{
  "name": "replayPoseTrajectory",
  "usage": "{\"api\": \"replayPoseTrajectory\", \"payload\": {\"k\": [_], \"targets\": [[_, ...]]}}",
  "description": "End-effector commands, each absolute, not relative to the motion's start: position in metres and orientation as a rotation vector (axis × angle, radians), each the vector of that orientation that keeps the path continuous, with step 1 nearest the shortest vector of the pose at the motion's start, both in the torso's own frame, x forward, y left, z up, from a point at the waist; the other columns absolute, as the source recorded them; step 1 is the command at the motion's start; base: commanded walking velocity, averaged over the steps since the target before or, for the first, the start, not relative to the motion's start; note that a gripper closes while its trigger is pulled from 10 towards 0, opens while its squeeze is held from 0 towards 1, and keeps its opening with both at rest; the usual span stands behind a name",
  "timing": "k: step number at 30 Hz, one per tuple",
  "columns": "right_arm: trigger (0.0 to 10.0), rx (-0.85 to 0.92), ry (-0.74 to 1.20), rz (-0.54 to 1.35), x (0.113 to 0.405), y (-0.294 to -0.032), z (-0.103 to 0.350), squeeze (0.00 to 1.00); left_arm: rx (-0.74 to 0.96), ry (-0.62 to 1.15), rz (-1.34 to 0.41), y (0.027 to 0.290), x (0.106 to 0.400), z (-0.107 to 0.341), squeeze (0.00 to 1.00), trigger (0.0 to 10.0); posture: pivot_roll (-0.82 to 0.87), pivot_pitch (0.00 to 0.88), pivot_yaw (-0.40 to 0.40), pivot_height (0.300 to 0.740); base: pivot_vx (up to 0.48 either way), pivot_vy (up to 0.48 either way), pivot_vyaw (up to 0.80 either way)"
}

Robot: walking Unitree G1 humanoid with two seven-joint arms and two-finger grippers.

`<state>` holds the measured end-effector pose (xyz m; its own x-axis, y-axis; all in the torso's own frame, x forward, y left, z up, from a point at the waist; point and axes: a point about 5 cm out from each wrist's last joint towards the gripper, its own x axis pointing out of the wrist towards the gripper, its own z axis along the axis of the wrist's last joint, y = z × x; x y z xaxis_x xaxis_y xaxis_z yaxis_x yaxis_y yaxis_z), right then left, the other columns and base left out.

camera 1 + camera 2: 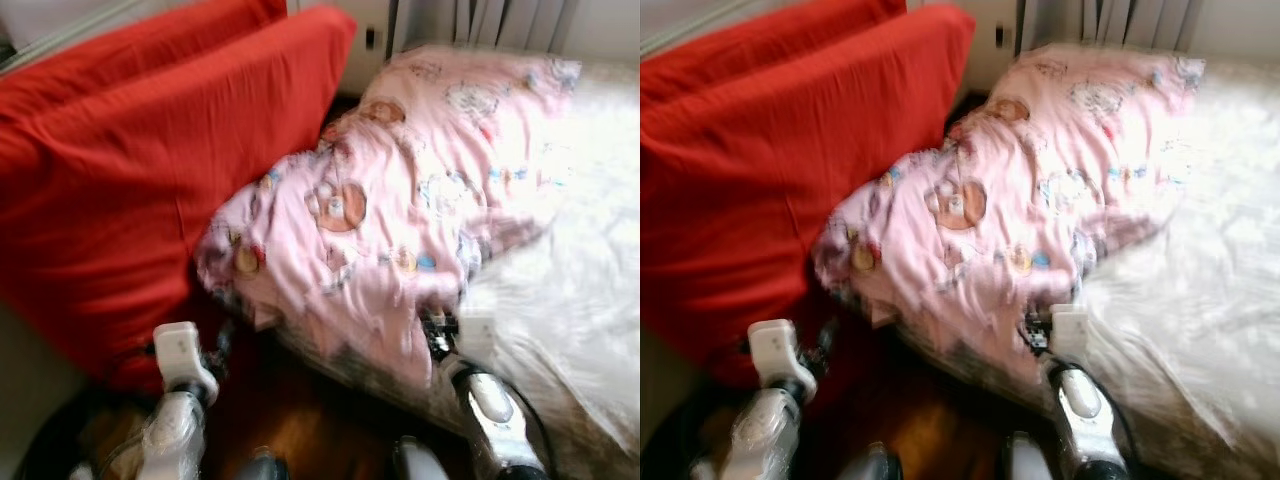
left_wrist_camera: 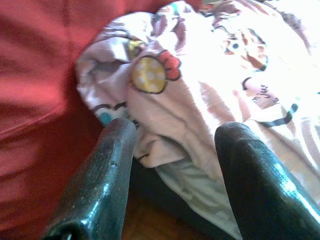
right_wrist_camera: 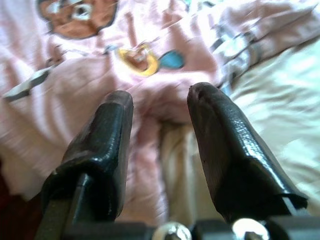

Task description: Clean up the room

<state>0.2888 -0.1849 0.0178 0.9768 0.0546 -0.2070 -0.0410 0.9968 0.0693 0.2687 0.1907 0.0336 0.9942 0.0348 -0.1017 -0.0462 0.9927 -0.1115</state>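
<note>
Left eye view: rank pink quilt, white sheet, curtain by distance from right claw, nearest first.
1. pink quilt: its hanging edge is right at the right claw, just ahead of it.
2. white sheet: bed surface to the claw's right, close behind the quilt.
3. curtain: far end, behind the bed.

Two head cameras look forward and down, blurred, at a pink cartoon-print blanket (image 1: 390, 210) on a bed. Each wrist camera looks closely along its own black fingers at that blanket's near edge.
</note>
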Motion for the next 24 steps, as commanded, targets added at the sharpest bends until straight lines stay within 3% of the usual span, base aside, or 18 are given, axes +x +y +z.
{"api": "replayPoseTrajectory", "payload": {"k": [1,4,14,24], "targets": [[10.0,0.07,0.232,0.103,0.287,-0.171,0.014,0.0,-0.104,0.113,0.072,0.202,0.264,0.032,0.0,10.0,-0.06,0.118,0.056,0.65,0.3,0.0,0.61],[10.0,0.063,0.239,0.138,0.286,-0.166,0.012,0.0,-0.104,0.113,0.07,0.202,0.264,0.031,0.0,10.0,-0.05,0.12,0.055,0.65,0.301,0.0,0.8],[10.0,0.093,0.243,0.093,0.287,-0.17,0.011,0.0,-0.103,0.112,0.069,0.202,0.262,0.031,0.0,10.0,-0.05,0.128,0.055,0.65,0.3,0.0,0.0],[10.0,0.125,0.288,-0.024,0.283,-0.18,0.004,0.0,-0.104,0.105,0.062,0.201,0.262,0.032,0.0,10.0,-0.05,0.122,0.059,0.65,0.0,0.0,0.0]]}}
